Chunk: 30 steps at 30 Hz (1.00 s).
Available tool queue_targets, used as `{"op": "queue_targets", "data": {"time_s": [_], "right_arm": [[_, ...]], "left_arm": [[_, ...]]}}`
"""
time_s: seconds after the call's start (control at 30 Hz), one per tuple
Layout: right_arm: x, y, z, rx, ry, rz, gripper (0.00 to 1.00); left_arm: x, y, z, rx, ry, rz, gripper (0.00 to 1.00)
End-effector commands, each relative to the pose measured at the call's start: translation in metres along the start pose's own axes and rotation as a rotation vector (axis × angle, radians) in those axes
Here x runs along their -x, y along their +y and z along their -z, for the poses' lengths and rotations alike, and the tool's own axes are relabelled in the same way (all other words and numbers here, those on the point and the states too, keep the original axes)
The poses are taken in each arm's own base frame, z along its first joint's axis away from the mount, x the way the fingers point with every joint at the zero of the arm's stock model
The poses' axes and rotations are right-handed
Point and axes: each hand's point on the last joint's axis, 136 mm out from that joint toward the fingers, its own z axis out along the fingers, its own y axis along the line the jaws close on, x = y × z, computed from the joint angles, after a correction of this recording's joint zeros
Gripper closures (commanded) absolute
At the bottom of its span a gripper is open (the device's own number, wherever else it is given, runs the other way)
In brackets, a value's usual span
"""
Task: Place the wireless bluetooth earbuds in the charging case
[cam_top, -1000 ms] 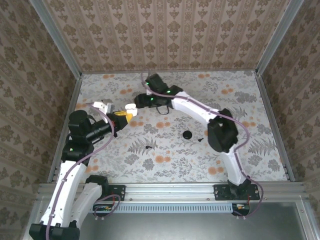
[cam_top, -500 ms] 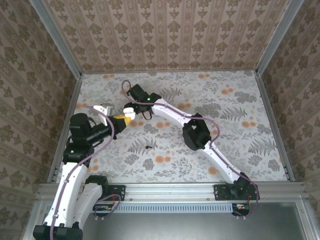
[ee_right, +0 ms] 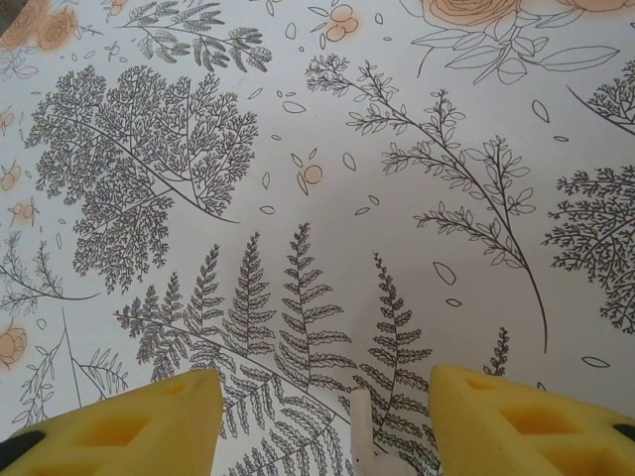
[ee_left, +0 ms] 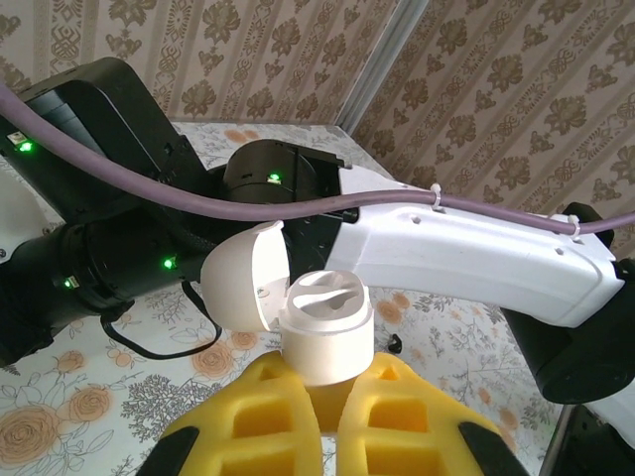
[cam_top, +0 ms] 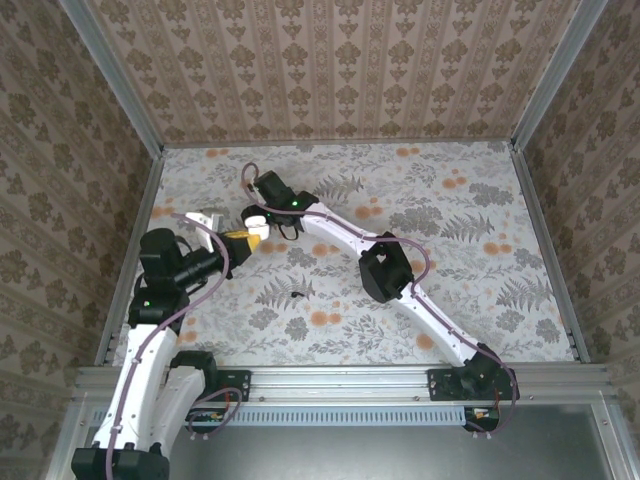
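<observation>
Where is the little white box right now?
The charging case is at the table's left side in the top view, lid open, pinched in the left gripper, with the right arm close behind it.

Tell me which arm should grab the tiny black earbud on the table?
Right, probably. The left gripper is shut on the open charging case, so it is busy. The right gripper is open above the cloth, free to fetch the earbud.
</observation>
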Motion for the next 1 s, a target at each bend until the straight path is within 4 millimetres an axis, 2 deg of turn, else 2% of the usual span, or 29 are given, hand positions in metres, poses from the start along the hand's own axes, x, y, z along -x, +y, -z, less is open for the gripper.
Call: {"op": "queue_targets", "data": {"time_s": [0.0,0.17,0.27,0.53,0.8,0.97], "right_arm": [[-0.003,0.003,-0.003,0.021,0.011,-0.022,0.42],[-0.034,0.006,-0.010,0.009,0.109,-0.016,0.48],[-0.044,0.008,-0.011,-0.017,0.130,0.015,0.48],[-0.057,0.001,-0.009,-0.118,0.158,0.093,0.50],[-0.062,-0.010,-0.001,-0.195,0.176,0.109,0.69],[-0.057,-0.012,0.008,-0.208,0.171,0.108,0.75]], "left_arm": [[0.008,-0.007,0.003,-0.031,-0.034,-0.018,1.00],[0.007,-0.008,0.005,-0.029,-0.036,-0.018,1.00],[0.007,-0.009,0.007,-0.026,-0.039,-0.017,1.00],[0.007,-0.013,0.012,-0.023,-0.049,-0.023,1.00],[0.009,-0.016,0.013,-0.024,-0.052,-0.025,1.00],[0.010,-0.017,0.015,-0.024,-0.052,-0.027,1.00]]}}
